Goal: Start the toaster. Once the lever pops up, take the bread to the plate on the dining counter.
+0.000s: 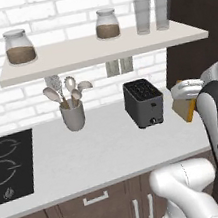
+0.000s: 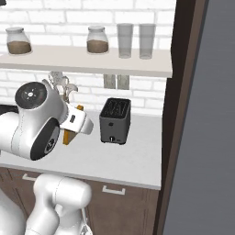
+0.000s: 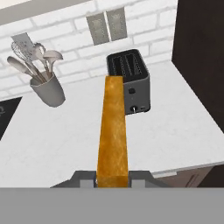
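The gripper (image 3: pixel 113 178) is closed on the bread (image 3: pixel 113 131), pinching the slice by its faces so it stands edge-on, clear of the worktop (image 3: pixel 175 131) for carrying. The toaster (image 3: pixel 130 81) sits at twelve o'clock from the slice, slots empty, with the utensil cup (image 3: pixel 47 89) at ten o'clock. Toasting looks done; the trip to the plate remains.

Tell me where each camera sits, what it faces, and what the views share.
Left base view: behind the arm's left, facing worktop and toaster; arm lower right, bread held beside it.
Right base view: behind its right, facing the same worktop; arm lower left, partly hiding the bread.
Hand view: on the hand, looking along the gripper, shut on the bread, at the toaster.
Shared: toaster, bread, utensil cup.
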